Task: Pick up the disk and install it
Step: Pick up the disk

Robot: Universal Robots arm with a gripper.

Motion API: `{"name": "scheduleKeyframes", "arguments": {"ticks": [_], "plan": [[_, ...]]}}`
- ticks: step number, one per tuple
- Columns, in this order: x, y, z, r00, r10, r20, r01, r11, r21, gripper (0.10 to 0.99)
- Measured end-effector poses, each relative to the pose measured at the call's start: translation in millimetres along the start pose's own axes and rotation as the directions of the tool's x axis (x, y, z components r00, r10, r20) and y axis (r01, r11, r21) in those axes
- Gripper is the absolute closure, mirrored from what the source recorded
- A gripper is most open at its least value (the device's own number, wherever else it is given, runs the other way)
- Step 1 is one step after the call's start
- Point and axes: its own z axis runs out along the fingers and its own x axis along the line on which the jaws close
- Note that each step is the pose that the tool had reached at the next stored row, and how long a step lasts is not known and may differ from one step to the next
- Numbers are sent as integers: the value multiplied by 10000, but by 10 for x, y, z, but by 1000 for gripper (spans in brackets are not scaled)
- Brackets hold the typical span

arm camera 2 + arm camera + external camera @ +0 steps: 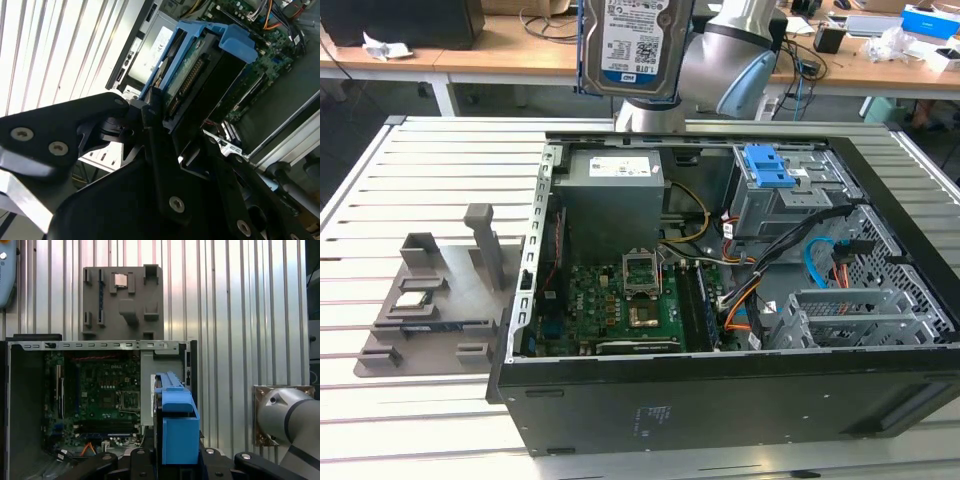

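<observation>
The disk (635, 45), silver with a white-and-blue label and a blue bracket, hangs upright high above the back edge of the open computer case (720, 390). In the second wrist view my gripper (167, 117) is shut on the disk (192, 65), its black fingers (150, 112) clamped on the end of the blue frame. The first wrist view looks down past the disk's blue bracket (175, 425) into the case, with the motherboard (100, 390) below.
Inside the case, a grey drive cage with a blue latch (767, 168) sits at the back on the exterior view's right, beside the power supply (612, 195). A grey fixture (435, 300) holding a small square chip lies on the slatted table (410, 180).
</observation>
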Motion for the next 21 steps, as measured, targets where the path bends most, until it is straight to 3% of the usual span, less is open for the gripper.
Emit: {"name": "scheduleKeyframes", "arguments": {"ticks": [3, 9, 10, 11, 12, 13, 15, 21], "plan": [[-2, -126, -6, 10000, 0, 0, 0, 10000, 0, 722], [-4, -293, -13, 10000, 0, 1, 0, 10000, 0, 722], [-5, -339, -15, 10000, 0, 0, 0, 10000, 0, 722], [-6, -432, -19, 10000, -1, 0, 1, 10000, 0, 722], [-8, -591, -25, 10000, 2, 1, -2, 10000, 1, 722], [-10, -699, -30, 10000, 2, 1, -2, 10000, 0, 722], [-11, -795, -34, 10000, 1, 1, -1, 10000, 0, 722], [-13, -962, -42, 10000, 0, 0, 0, 10000, 0, 722]]}}
